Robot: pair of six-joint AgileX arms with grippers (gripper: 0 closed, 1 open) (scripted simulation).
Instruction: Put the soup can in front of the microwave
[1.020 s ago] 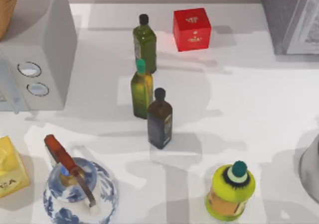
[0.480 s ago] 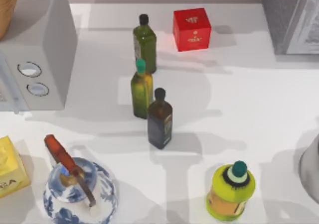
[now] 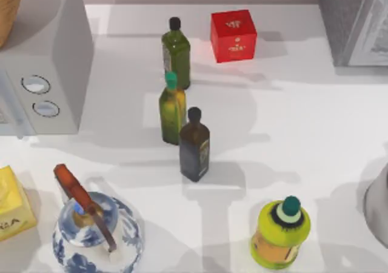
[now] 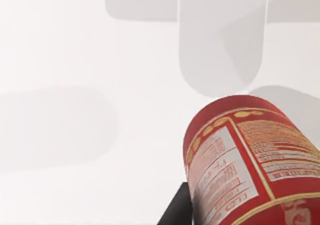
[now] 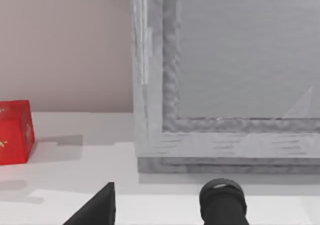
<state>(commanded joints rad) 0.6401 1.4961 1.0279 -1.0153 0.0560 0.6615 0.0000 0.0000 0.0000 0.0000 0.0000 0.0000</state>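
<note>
My left claw [image 4: 239, 207] is clenched on the soup can [image 4: 240, 155]. One dark finger [image 4: 175, 212] presses its side by the printed label, and the can hangs close under my wrist over bare white surface [image 4: 75, 85]. I judge it is held clear of the surface so that it can be carried without dragging. From this wrist view I cannot tell how far the can is from the microwave [image 3: 42, 60].

The microwave's face, with its two round dials [image 3: 35, 84], looks out toward the near edge of the surface, so that is where the can must go. A blue-and-white teapot [image 3: 97, 233] with a brown handle stands in front of the microwave, and a yellow box [image 3: 12, 209] sits in front of it at the edge. Only a bare strip is left between them and the face, so I expect to lower the can slowly and upright.

Well apart from the microwave, off its side, three bottles [image 3: 194, 145] stand in a line, and a fat yellow-green jar [image 3: 280, 233] stands beyond them. A red cube box [image 3: 233, 35] sits farther back.

My right claw [image 5: 157, 212] is parked farthest from the microwave, facing a darker grey box [image 5: 225, 85]. It is released
</note>
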